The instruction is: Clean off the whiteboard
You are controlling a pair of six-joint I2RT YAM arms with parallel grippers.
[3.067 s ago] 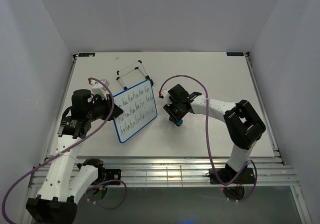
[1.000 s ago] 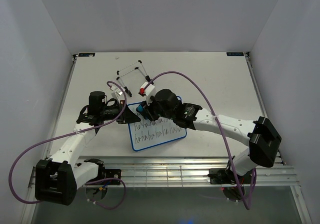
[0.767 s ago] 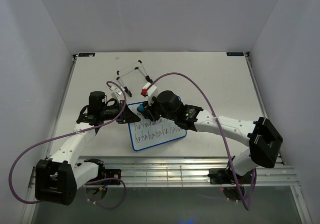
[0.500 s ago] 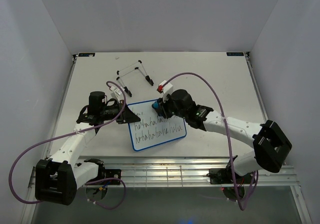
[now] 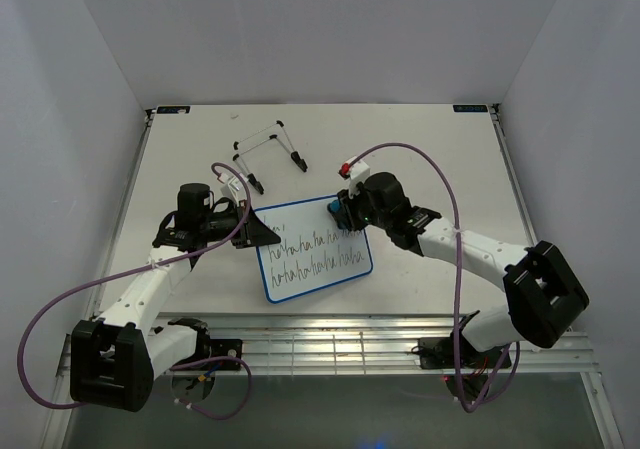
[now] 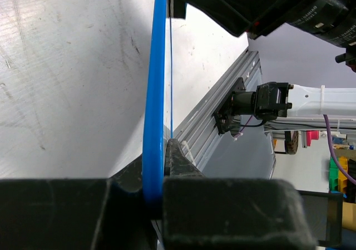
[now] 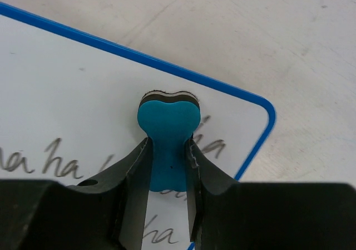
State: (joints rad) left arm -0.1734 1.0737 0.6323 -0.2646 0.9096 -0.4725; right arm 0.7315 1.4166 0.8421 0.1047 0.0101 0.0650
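The whiteboard (image 5: pixel 312 253) is held tilted above the table, blue-framed, with two rows of black handwriting; its top band is wiped but for a few marks at the left. My left gripper (image 5: pixel 252 233) is shut on the board's left edge; the left wrist view shows the blue frame (image 6: pixel 154 122) edge-on between the jaws. My right gripper (image 5: pixel 337 213) is shut on the blue bone-shaped eraser (image 5: pixel 333 209) and presses it on the board's upper right corner. In the right wrist view the eraser (image 7: pixel 167 130) sits between the fingers over the writing, near the board's (image 7: pixel 67 88) corner.
The thin wire stand (image 5: pixel 268 152) with black feet stands behind the board at the table's back left. Aluminium rails (image 5: pixel 330 341) run along the near table edge. White walls enclose the table on three sides.
The right gripper has swept the eraser rightward along the board's top, from its upper left to its upper right corner, and the top row of writing is nearly gone. The left gripper has moved down and to the right, bringing the board along.
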